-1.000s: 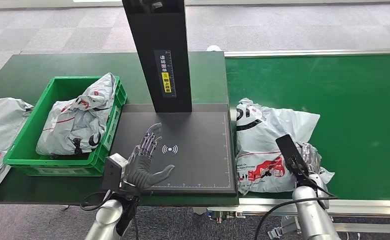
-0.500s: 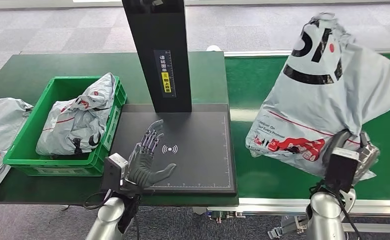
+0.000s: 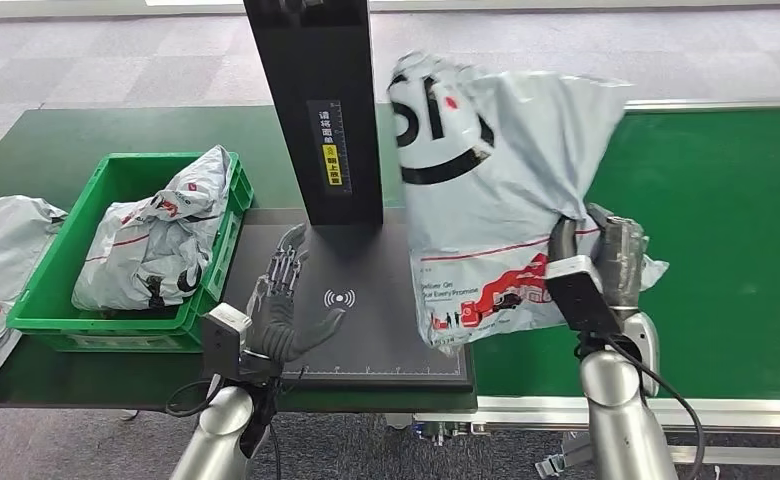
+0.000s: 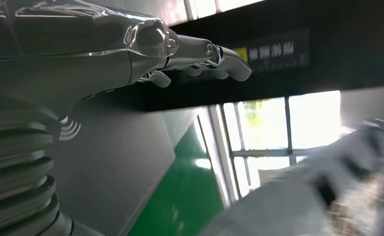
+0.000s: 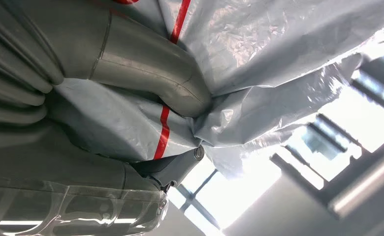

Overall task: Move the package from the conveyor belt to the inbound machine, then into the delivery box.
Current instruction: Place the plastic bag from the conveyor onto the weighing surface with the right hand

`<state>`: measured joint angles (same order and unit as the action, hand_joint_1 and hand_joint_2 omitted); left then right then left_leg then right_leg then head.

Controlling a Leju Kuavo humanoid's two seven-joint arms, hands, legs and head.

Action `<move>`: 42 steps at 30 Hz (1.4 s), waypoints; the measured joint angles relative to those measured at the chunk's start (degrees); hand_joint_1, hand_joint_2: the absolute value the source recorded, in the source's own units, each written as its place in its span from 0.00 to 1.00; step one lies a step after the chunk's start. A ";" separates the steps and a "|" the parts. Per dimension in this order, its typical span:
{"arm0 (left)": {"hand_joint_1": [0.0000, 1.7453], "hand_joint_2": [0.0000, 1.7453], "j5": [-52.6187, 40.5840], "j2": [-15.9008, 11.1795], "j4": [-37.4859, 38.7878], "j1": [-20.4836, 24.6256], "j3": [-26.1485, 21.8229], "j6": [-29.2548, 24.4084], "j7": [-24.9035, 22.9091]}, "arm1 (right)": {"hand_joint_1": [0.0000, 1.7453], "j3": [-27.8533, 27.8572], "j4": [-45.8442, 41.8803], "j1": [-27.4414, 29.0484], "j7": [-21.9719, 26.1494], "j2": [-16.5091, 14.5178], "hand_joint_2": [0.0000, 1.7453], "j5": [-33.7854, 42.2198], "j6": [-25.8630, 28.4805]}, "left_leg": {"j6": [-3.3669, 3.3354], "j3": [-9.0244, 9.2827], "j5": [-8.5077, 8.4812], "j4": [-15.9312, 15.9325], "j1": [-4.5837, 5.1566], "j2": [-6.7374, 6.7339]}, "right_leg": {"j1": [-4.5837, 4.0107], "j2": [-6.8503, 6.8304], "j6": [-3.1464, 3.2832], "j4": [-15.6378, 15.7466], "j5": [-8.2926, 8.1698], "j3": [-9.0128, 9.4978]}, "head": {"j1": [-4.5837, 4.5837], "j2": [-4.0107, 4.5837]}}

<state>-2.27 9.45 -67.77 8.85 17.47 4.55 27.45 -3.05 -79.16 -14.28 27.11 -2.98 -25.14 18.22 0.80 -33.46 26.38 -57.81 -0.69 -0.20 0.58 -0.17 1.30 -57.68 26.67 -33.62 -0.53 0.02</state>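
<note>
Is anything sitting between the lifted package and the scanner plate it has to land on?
Partly. The left hand hovers open above the inbound machine's plate beside the wireless symbol. The package, held by the right hand, hangs over the plate's other side, where the surface is bare.

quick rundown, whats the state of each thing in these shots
package: lifted off the belt, held over the scanner pad's right edge
right robot hand: gripping the package
left robot hand: open, fingers spread above the scanner pad
scanner pad: nothing resting on it
green bin: holds a crumpled grey bag
conveyor belt: bare
</note>
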 joint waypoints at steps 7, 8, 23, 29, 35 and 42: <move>0.00 1.00 1.02 0.54 -4.47 -0.92 -2.07 -19.21 6.32 | 1.00 -13.92 17.79 -9.73 -5.36 1.72 1.00 -11.28 -15.70 | -0.05 -0.05 -0.05 -0.01 -0.02 0.13 | -0.03 -0.13 0.01 -0.03 0.00 -0.02 | -0.01 0.00; 0.00 1.00 1.37 0.57 -5.19 -1.13 -2.29 -20.25 6.74 | 1.00 -15.16 19.65 -10.56 -5.32 1.79 1.00 -11.45 -16.56 | -0.05 -0.06 -0.05 -0.01 -0.02 0.15 | -0.03 -0.16 0.01 -0.03 0.01 -0.02 | 0.00 0.00; 0.00 1.00 6.43 1.45 -10.44 -2.46 -2.62 -23.66 9.17 | 1.00 -27.42 32.68 -15.16 1.73 1.41 1.00 -7.04 -26.79 | -0.05 -0.06 -0.04 -0.01 -0.01 0.15 | -0.02 -0.16 0.01 -0.01 0.01 -0.04 | 0.00 -0.01; 0.00 1.00 10.92 0.99 -9.72 -2.37 -2.33 -11.94 4.09 | 1.00 -32.18 31.28 -15.34 2.54 0.38 1.00 -4.14 -27.76 | -0.05 -0.07 -0.05 0.00 -0.01 0.12 | -0.03 -0.14 0.01 -0.02 0.00 -0.04 | -0.01 0.00; 0.00 1.00 9.23 0.08 -9.07 -2.63 -2.35 -5.19 1.57 | 0.00 -33.28 29.70 -16.24 1.64 -0.30 0.00 -4.86 -18.30 | -0.05 -0.07 -0.05 -0.02 0.00 0.14 | -0.02 -0.16 0.01 -0.01 0.00 -0.04 | 0.01 0.00; 0.00 1.00 -5.76 -0.79 -7.74 -2.44 -0.97 -2.56 -1.62 | 0.00 -28.17 27.25 -15.27 4.40 -0.84 0.00 -2.24 0.86 | -0.06 -0.07 -0.04 -0.04 0.03 0.14 | -0.02 -0.16 -0.01 0.02 0.01 -0.05 | 0.00 0.00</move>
<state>-8.04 8.67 -75.51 6.40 16.50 1.98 25.83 -31.22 -51.92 -29.54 31.51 -3.82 -27.38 19.08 0.74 -33.53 26.34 -57.84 -0.66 -0.06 0.56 -0.33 1.29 -57.66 26.68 -33.67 -0.53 0.02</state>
